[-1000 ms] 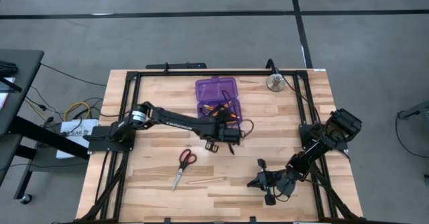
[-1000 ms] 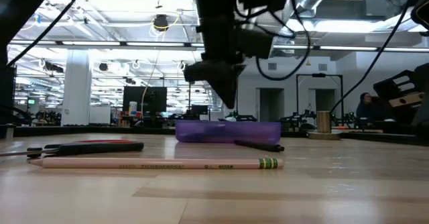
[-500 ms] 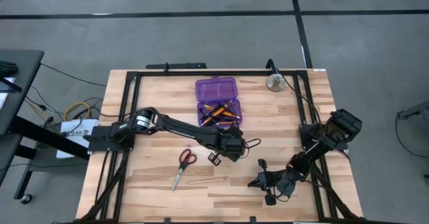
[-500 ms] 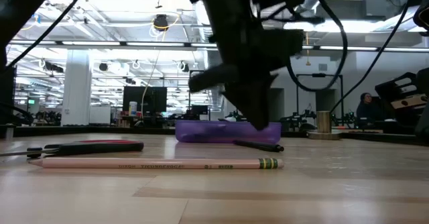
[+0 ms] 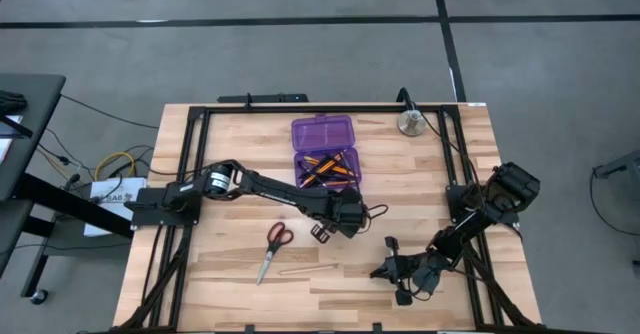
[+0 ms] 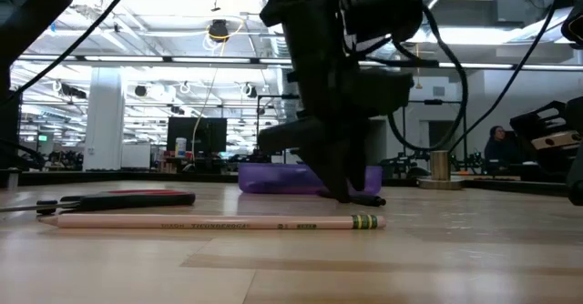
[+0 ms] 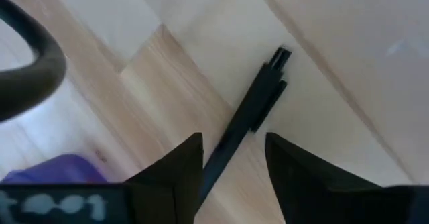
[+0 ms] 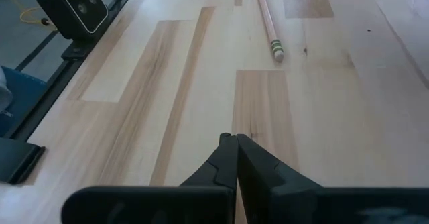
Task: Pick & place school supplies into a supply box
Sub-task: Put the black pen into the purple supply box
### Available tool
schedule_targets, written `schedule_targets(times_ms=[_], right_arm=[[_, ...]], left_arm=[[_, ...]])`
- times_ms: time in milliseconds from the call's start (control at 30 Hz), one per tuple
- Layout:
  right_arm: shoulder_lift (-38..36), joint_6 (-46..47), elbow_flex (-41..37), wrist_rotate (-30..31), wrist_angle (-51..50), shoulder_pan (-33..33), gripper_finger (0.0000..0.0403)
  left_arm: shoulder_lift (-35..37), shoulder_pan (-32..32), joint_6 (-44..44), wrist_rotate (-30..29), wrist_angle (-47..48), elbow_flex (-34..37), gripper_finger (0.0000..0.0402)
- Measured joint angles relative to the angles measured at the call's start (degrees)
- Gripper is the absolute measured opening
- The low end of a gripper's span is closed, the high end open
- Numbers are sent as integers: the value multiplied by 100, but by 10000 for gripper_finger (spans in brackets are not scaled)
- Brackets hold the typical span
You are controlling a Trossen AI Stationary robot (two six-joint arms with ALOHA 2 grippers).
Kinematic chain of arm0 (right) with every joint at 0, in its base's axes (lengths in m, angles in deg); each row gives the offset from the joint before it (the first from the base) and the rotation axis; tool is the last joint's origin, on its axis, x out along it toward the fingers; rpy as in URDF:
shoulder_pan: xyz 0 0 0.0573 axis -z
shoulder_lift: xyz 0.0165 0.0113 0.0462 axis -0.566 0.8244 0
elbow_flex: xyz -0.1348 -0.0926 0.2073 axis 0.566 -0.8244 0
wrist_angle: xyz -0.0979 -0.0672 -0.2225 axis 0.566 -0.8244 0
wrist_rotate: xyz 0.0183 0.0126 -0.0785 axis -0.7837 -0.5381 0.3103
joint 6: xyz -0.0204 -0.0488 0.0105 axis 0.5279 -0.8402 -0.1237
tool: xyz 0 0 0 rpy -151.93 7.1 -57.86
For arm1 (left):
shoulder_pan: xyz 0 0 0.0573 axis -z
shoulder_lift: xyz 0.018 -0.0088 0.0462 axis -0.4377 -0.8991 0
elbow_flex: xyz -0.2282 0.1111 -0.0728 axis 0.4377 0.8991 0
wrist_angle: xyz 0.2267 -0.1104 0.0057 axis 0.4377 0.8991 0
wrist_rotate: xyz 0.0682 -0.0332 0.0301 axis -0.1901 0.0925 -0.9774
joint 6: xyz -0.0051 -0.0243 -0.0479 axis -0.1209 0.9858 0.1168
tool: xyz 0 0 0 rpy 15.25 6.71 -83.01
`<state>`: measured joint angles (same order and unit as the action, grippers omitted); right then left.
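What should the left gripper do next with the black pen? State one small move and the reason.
Probably lower a little and close: the left gripper is open, its fingers straddling the black pen, which lies flat on the table outside the purple box.

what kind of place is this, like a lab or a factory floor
Probably a large robotics lab or workshop: exposed ceiling ducts and strip lights, grey floor marked with tape lines, and a framed wooden table carrying robot arms.

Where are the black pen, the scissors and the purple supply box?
black pen (image 7: 258,106), left wrist view, middle of barrel.
scissors (image 5: 279,236), high view, red handles.
supply box (image 5: 322,132), high view, open lid.
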<state>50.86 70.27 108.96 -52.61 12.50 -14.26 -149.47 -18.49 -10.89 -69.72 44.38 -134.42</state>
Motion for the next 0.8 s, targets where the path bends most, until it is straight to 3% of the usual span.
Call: schedule_targets(times_ms=[233,433,600,800], right_arm=[[-2,-2,0,4,-47,0,1],[-2,-2,0,7,-72,0,1],[-2,-4,0,61,-71,10,1],[-2,-2,0,32,-69,11,1]], left_arm=[[-248,-214,45,220,102,-32,117],[-273,-206,421,285,172,-25,19],[-287,-85,677,6,161,-38,10],[-153,249,896,-837,265,-4,4]])
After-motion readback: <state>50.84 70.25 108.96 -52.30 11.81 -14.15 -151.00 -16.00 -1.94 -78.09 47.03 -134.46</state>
